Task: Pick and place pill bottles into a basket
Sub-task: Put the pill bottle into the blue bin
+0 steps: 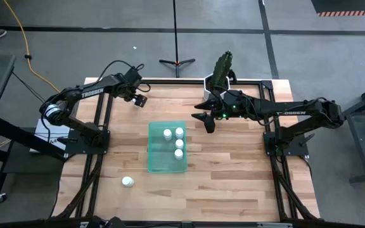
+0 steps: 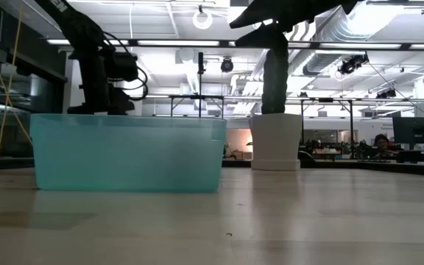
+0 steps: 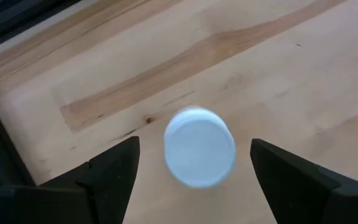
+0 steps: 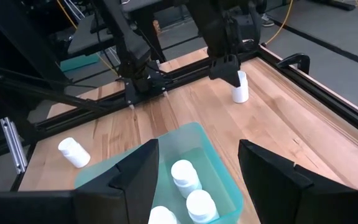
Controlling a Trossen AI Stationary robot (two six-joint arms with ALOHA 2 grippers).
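Left wrist view: round white pill bottle [image 3: 199, 147] on grained wooden table [image 3: 303, 68].

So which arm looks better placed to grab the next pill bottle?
The left one, probably. Its end effector is open directly above an upright pill bottle at the table's far left. The right end effector, also open, hangs empty beside the basket, which already holds four bottles.
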